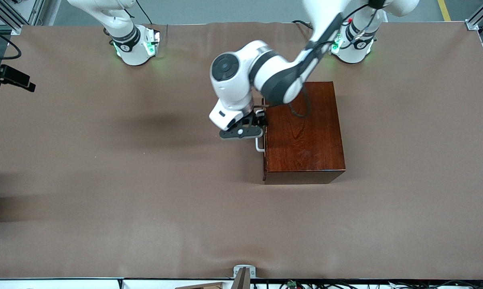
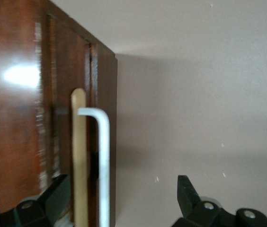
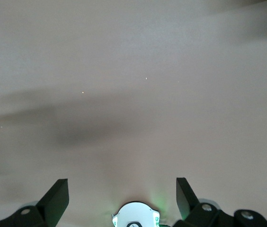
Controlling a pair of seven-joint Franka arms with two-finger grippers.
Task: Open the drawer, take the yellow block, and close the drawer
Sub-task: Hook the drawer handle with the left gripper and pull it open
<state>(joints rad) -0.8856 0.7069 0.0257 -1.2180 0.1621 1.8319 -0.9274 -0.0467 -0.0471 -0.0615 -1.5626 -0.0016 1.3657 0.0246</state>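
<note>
Front view, one drawer (image 1: 264,136), two claws

White handle (image 2: 104,165) stands between spread fingers (image 2: 186,194), seemingly untouched.

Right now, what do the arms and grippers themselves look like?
Both arms are glossy white with dark grey joint bands and green lights at the bases. Black cables run along the left arm. The left gripper and right gripper have black fingers on dark mounts with silver screws.
</note>
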